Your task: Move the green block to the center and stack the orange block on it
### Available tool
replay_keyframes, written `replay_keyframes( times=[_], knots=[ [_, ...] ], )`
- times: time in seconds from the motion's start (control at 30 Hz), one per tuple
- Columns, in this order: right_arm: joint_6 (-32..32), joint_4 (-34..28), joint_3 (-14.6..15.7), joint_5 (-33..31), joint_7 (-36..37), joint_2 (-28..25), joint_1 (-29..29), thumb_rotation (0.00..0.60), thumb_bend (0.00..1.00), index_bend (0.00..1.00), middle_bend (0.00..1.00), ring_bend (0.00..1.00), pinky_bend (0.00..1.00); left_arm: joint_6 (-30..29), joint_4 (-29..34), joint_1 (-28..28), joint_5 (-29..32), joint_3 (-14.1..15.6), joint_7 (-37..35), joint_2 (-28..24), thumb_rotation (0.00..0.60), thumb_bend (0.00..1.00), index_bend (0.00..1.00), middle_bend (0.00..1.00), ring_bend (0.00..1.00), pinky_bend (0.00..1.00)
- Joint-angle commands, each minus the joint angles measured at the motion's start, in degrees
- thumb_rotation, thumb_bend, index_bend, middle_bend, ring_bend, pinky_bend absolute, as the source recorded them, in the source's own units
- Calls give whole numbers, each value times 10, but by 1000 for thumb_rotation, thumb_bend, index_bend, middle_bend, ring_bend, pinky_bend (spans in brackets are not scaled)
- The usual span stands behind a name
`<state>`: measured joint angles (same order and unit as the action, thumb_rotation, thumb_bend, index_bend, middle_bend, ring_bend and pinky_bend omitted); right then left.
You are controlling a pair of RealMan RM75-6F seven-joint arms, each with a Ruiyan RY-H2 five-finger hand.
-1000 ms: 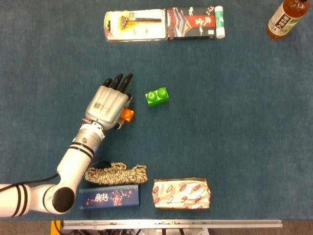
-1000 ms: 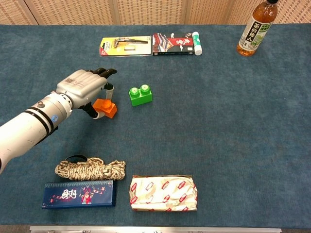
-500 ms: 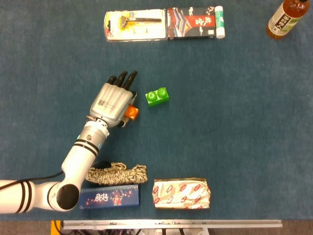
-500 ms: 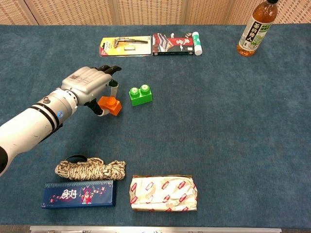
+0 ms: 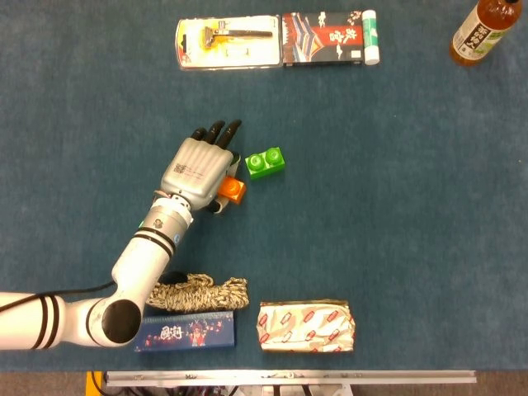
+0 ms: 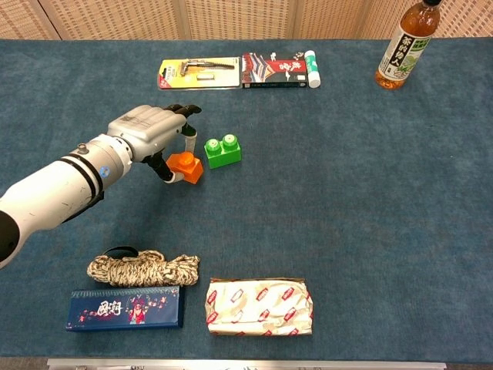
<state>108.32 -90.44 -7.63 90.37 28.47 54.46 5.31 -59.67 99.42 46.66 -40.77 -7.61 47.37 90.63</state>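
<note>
Orange block (image 6: 186, 166) between left fingers (image 6: 182, 144)

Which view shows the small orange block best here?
The chest view: the small orange block shows its stud and sides, held by the left hand. In the head view the hand covers part of the block.

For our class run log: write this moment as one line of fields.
left hand: holds orange block | orange block: beside green block, not stacked | green block: on table, untouched | right hand: not in view
</note>
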Motion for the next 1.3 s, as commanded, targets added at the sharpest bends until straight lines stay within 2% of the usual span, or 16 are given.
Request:
replay_keyframes(
  times=[0.03, 1.3],
  knots=[
    [0, 0, -1, 1, 1, 0, 0, 600, 283, 302, 203, 2, 22, 0, -4, 5, 5, 0, -3, 3, 600, 258, 528, 7, 0, 155],
    [-14, -3, -9, 2, 2, 1, 1, 600, 283, 303, 203, 2, 22, -11, -82, 41, 29, -8, -43, 39, 600, 258, 536, 10, 0, 155]
  ],
)
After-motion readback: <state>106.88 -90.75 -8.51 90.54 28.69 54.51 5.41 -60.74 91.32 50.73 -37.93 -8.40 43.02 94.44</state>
